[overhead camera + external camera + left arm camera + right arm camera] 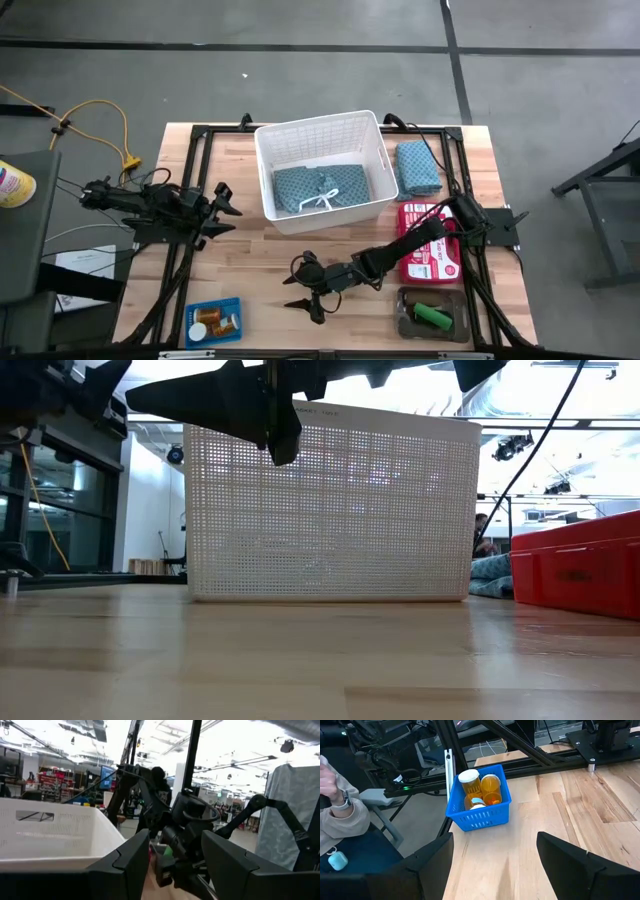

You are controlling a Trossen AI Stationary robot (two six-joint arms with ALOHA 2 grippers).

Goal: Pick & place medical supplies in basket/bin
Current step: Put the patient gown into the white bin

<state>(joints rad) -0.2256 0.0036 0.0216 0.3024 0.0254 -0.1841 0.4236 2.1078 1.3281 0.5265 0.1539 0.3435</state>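
Left hand (222,212): fingers partly open, nothing between them; it hangs over the left part of the desk, just beside the white basket, and looks to be waiting.

Blue mesh tray (213,322): at the near left corner of the desk; it carries orange pill bottles (490,786) with white caps. The right wrist view looks straight at it, so my guess is these are the next pick.

Right hand (303,294): stretched low across the near middle of the desk, fingers parted and empty, pointing toward the blue tray but well short of it.

White basket (268,137): at the far middle of the desk; one teal patterned cloth (320,187) with a white tie lies inside.

Second teal cloth (417,166): folded on the desk just right of the basket, not yet binned.

Red case (431,265): flat on the right side, partly under the right arm.

Grey tray (402,322): near right corner, holding a green oblong piece (434,317) beside a dark one.

Progress: early, by my reading; one cloth is in, while the other cloth, the bottles and the tray pieces are left.

Desk (260,270): pale wood planks in a black frame.

Room: grey concrete floor with dark lines, a yellow cable (105,120) at left; a person's sleeve (342,827) shows beyond the desk edge.
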